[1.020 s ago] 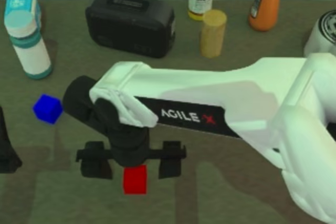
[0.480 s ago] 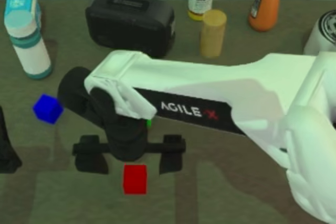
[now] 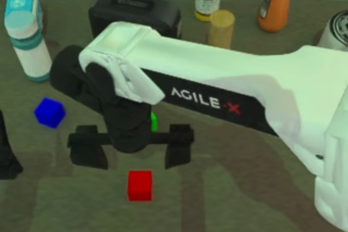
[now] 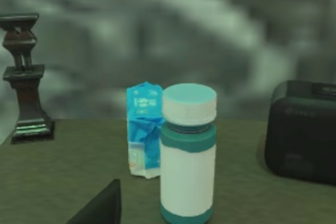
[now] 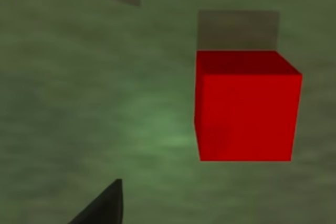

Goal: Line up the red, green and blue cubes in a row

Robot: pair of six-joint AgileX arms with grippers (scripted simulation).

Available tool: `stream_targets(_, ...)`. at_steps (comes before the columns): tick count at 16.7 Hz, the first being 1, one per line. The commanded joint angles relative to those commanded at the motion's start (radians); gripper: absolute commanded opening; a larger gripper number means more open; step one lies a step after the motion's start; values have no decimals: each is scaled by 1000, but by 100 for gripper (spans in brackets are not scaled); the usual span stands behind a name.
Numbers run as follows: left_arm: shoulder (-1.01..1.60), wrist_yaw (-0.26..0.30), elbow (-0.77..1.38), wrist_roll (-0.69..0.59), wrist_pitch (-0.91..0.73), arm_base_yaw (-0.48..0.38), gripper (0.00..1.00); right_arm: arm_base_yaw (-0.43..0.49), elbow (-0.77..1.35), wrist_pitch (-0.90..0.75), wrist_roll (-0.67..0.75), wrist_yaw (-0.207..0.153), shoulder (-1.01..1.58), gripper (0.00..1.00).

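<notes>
Olive-green table (image 3: pixel 244 188) up top, bottles along the back. From above, the right gripper (image 3: pixel 130 148) has its fingers spread wide and empty, the red cube (image 3: pixel 140 185) sitting just past the fingertips, not between them. Only a sliver of the green cube (image 3: pixel 154 121) peeks out behind the wrist; the blue cube (image 3: pixel 49 112) lies well off to one side. I'd centre over the next cube before closing. Left wrist view: just a bottle, a carton, a black case and a statuette, can't tell those fingers. Right wrist view: red cube (image 5: pixel 247 106) free on the table, beside one fingertip (image 5: pixel 102 205).
</notes>
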Motion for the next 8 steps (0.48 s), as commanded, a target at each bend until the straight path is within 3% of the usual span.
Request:
stream_targets(4, 25, 1, 24, 7, -16, -8, 100, -18, -26, 18, -17, 11, -26, 100)
stream_targets(8, 183, 2, 180, 48, -113, -54, 100, -94, -173, 108, -110, 61, -209, 100)
